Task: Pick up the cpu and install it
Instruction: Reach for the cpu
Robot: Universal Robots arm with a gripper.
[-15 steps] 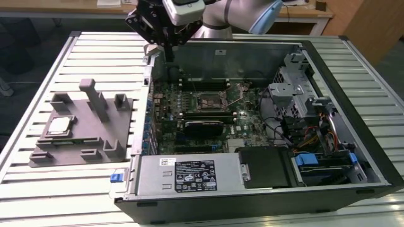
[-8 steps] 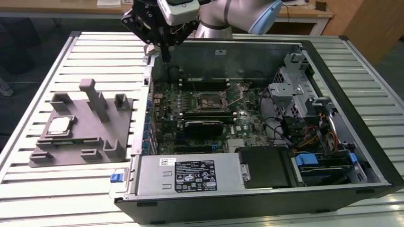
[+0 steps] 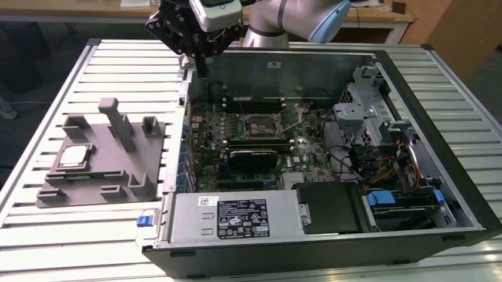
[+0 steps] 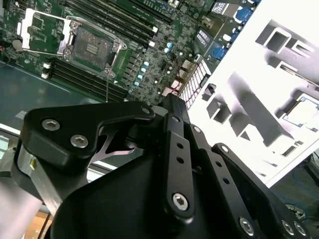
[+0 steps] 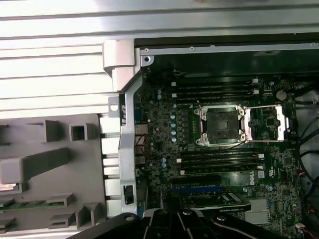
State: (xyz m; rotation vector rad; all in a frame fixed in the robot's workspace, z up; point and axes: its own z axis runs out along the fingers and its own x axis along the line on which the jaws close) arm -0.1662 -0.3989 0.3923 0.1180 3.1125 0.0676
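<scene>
The cpu [image 3: 74, 155] is a small pale silver square lying flat in a recess of the grey plastic tray [image 3: 117, 170], at the exterior view's left of the computer case. In the second wrist view the cpu [image 4: 303, 110] sits on the same tray [image 4: 259, 114]. The open socket [image 3: 261, 125] with its raised metal frame sits mid-motherboard, and both wrist views show the socket [image 4: 92, 47] [image 5: 222, 126]. My gripper [image 3: 201, 69] hangs high over the case's far corner nearest the tray, apart from the cpu and holding nothing that I can see.
The open computer case [image 3: 439, 147] lies on a slatted white table [image 3: 117, 64]. Inside are memory slots, a black card, a power supply [image 3: 235, 217], drive bays and cables [image 3: 377, 158]. Upright posts [image 3: 117, 120] rise from the tray between the cpu and the case.
</scene>
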